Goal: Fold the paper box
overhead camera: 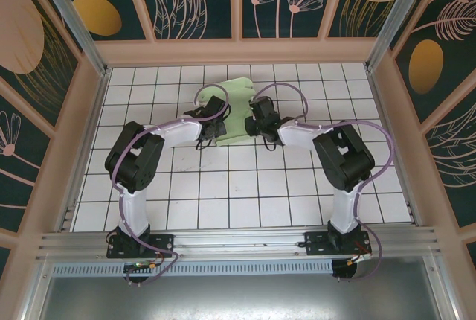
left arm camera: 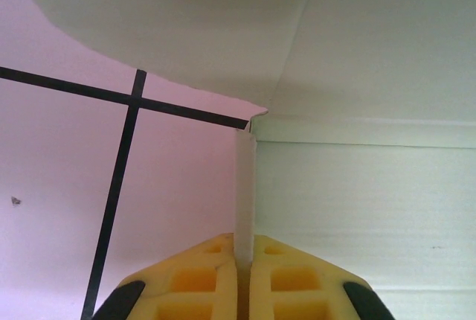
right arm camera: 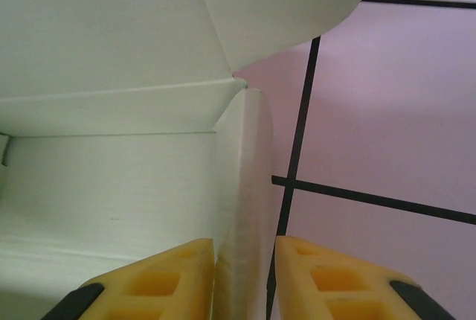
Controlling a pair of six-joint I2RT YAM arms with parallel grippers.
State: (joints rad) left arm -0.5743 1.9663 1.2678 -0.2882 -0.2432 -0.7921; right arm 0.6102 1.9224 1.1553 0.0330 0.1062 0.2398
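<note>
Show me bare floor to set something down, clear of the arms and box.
Widest free patch: the tiles between left arm and right arm, from the box to the base rail. Smaller: the far corners either side of the box, against the back wall. Crowded: far middle, where left hand and right hand meet the box's sides.

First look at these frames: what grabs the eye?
The pale green paper box, half-formed, sits at the far middle of the tiled table. The left tool pinches the box's left wall edge-on between yellow tips. The right tool straddles the opposite wall.
</note>
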